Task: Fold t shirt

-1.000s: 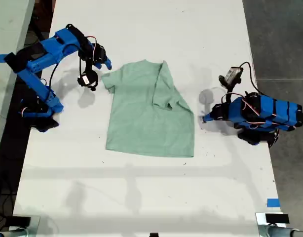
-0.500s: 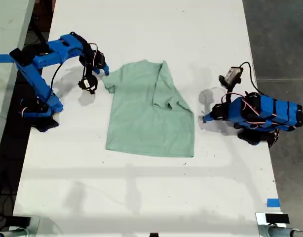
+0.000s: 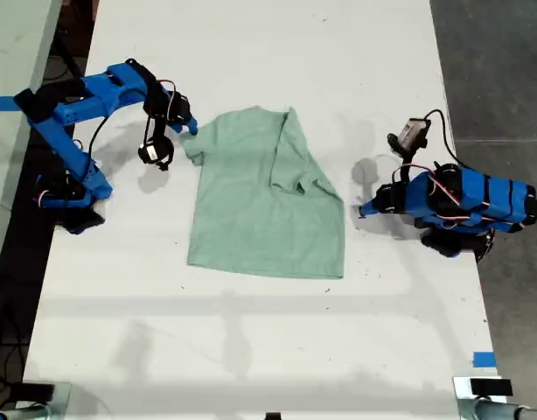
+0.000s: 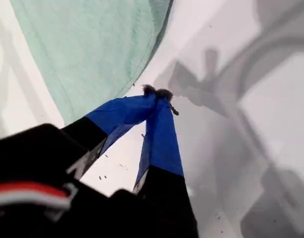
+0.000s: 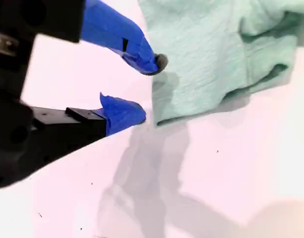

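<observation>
Second gripper (image 3: 189, 128) at t shirt's (image 3: 260, 206) sleeve on exterior view's left, blue tips parted, empty. Shirt: soft pale mint cloth, flat on white table (image 3: 251, 350), other sleeve folded inward. First gripper (image 3: 363, 210) beside shirt's opposite edge, tips pressed together, empty.

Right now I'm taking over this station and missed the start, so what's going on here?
Two blue arms are folding a pale green t shirt on a white table. One sleeve already lies folded over the body. My second gripper, at the exterior view's left, is open right at the other sleeve's edge, not yet gripping it. My first gripper, at the exterior view's right, is shut, empty, and rests beside the shirt's hem side.
</observation>
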You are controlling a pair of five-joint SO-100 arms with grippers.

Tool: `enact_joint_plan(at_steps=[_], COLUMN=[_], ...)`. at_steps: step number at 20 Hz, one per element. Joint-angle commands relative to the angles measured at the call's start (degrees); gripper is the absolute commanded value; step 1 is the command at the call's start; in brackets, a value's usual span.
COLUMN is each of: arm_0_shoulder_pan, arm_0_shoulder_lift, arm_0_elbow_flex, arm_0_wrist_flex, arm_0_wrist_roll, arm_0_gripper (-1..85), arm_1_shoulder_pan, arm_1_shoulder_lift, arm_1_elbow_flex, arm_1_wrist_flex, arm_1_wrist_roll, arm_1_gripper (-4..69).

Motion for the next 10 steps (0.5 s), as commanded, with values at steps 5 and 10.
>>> enact_joint_plan(at_steps=[5, 10], arm_0_shoulder_pan=[-0.79, 0.88], arm_0_shoulder_lift=[-8.17, -10.72], arm_0_elbow_flex=[-2.81, -9.05], arm_0_wrist_flex=[-0.26, 5.01], arm_0_wrist_roll=[-1.67, -2.90], arm_0_gripper=[0.1, 0.0], arm_1_shoulder_pan=[-0.70, -0.79], arm_1_shoulder_lift=[0.62, 0.62], arm_1_elbow_flex=[2.02, 2.02], arm_1_wrist_flex=[0.09, 0.09], arm_1_wrist_roll=[-0.88, -0.88], arm_1_gripper=[-1.9, -1.9])
